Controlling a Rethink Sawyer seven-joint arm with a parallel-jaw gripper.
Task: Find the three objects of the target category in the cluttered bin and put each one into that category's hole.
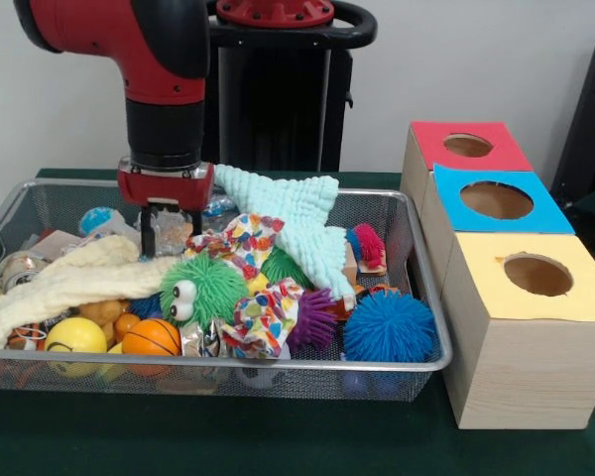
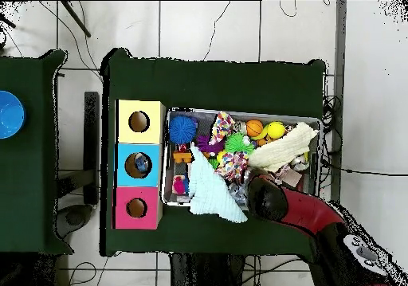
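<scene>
The wire mesh bin (image 1: 421,365) sits on the green table, full of toys and cloths. My gripper (image 1: 171,230) reaches down into its far left part. Its fingers stand apart, one on each side of a see-through crinkly plastic piece (image 1: 172,234). I cannot tell whether they press on it. Another shiny see-through piece (image 1: 219,207) lies just to the right behind the gripper. The blue-panelled hole (image 1: 497,200) is in the middle wooden box, right of the bin. In the overhead view the arm (image 2: 271,199) hides the gripper, and something pale and blue shows inside the blue hole (image 2: 140,165).
A red-panelled box (image 1: 468,145) and a yellow-panelled box (image 1: 537,275) flank the blue one. In the bin lie a mint cloth (image 1: 297,223), a cream cloth (image 1: 69,283), a green furry ball with eyes (image 1: 200,288), a blue spiky ball (image 1: 389,325) and an orange ball (image 1: 151,337).
</scene>
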